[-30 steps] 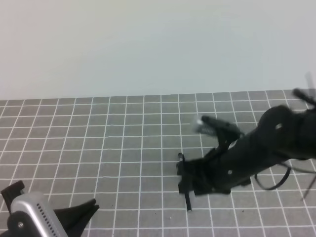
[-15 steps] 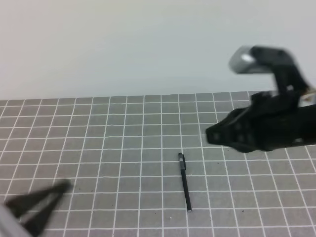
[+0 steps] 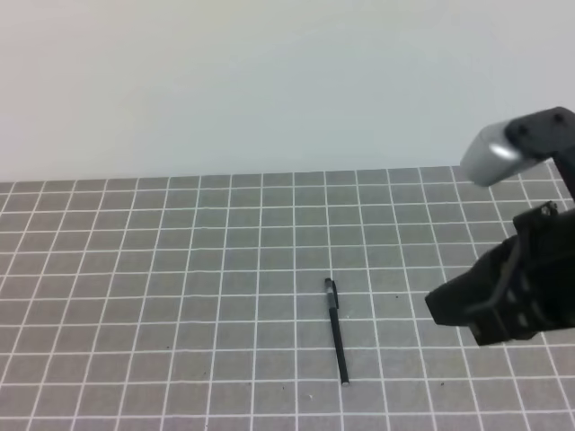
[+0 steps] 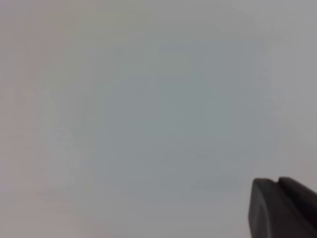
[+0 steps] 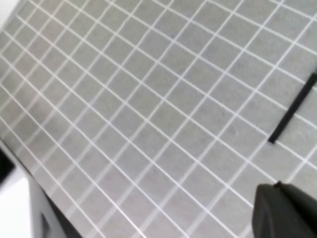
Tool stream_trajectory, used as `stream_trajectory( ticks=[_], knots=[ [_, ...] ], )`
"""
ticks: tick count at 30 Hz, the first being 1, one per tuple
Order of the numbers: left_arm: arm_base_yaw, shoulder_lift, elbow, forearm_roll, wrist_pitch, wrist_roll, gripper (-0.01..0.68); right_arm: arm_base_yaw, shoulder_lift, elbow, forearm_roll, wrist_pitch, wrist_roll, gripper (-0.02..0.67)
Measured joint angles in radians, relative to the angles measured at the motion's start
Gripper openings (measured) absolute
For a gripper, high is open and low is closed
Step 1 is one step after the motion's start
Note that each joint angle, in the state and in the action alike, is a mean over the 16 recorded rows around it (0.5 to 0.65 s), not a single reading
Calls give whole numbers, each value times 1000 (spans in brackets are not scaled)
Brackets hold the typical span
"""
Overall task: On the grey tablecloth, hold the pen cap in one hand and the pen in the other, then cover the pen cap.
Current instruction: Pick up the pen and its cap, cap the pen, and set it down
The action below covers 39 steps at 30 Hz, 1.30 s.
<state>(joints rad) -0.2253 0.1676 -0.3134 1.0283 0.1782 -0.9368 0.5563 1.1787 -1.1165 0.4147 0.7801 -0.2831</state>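
The pen (image 3: 337,337) lies alone on the grey tablecloth (image 3: 180,269), a little right of centre, pointing towards me. Its far end is thicker and has a thin clip, so the pen cap (image 3: 331,289) seems to sit on it. My right gripper (image 3: 437,307) hangs above the cloth to the right of the pen, clear of it; I cannot tell how its jaws stand. In the right wrist view the pen (image 5: 293,115) shows at the right edge and one finger (image 5: 285,210) at the lower right. The left wrist view shows only one finger (image 4: 282,208) against a blank wall.
A pale plain wall (image 3: 269,81) stands behind the cloth's far edge. The right wrist view shows the cloth's edge and a dark strip (image 5: 44,218) at the lower left.
My right arm has let go of the pen, lifted and pulled back to the right. The pen stays where it was. My left gripper has left the exterior view at the lower left.
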Motion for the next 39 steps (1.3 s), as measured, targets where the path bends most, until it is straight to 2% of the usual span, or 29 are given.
stream_trajectory(
  ticks=[6,9,12,15,19,25,29,33,39],
  knots=[
    [129,-65,10,-16,49,-176,-1,0,-27,0,-164,-27,14,-4],
    [160,-94,30,-30,70,-221,-1,0,-51,0,-272,-72,29,-4],
    [174,-115,62,-90,82,-203,-1,-1,-80,0,-401,-126,47,-4],
    [177,-136,101,-218,84,-65,-2,-11,-112,1,-519,-184,71,-4],
    [177,-163,171,-458,80,201,-2,-59,-157,19,-619,-255,105,-4],
    [177,-177,263,-858,97,632,-2,-184,-242,134,-659,-359,131,-3],
    [177,-177,298,-1042,112,852,-2,-293,-326,282,-647,-457,146,-3],
    [177,-176,317,-1114,125,913,-2,-395,-435,481,-630,-571,165,-3],
    [177,-176,318,-1127,136,923,-2,-508,-620,801,-616,-740,205,-4]
  ],
)
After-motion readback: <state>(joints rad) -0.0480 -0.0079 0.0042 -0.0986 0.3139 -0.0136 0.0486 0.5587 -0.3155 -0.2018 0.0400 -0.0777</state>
